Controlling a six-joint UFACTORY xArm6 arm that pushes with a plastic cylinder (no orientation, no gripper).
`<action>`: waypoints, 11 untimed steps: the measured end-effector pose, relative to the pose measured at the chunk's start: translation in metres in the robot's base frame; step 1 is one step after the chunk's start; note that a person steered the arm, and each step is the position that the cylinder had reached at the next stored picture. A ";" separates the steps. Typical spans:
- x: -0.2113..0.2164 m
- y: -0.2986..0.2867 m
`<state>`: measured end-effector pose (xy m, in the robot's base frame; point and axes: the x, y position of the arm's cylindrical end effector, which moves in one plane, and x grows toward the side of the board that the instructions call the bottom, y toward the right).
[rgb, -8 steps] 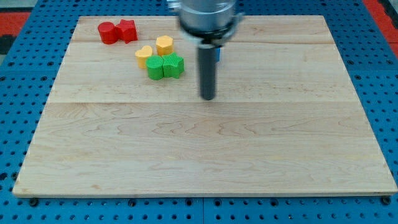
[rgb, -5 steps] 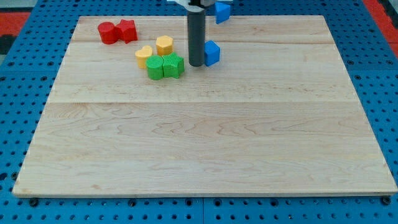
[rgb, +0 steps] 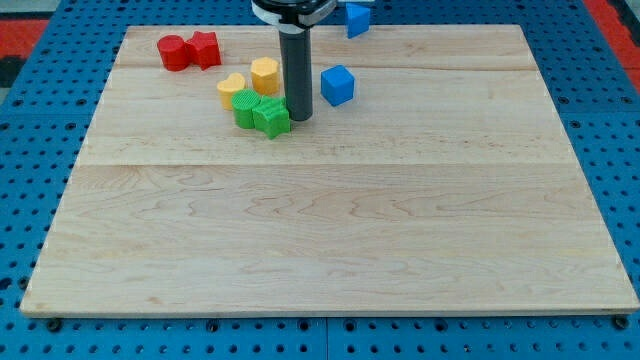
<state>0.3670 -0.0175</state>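
My tip (rgb: 298, 118) is down on the wooden worktop (rgb: 330, 240), pressed against the right side of the nearer green block (rgb: 271, 117). No fingers on this rig, just the rod, so nothing to open or close. Counting: two green blocks, the second green block (rgb: 246, 109) touching the first on its left; two yellow, a yellow heart (rgb: 231, 88) and a yellow hexagon-like block (rgb: 265, 74) just above the greens; two red blocks (rgb: 188, 50) together at the view's top left; two blue, a blue cube (rgb: 337, 85) right of the rod, a second blue block (rgb: 357, 17) at the top edge.
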 end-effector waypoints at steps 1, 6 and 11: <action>-0.003 0.070; -0.052 0.033; -0.143 -0.094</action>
<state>0.2243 -0.1111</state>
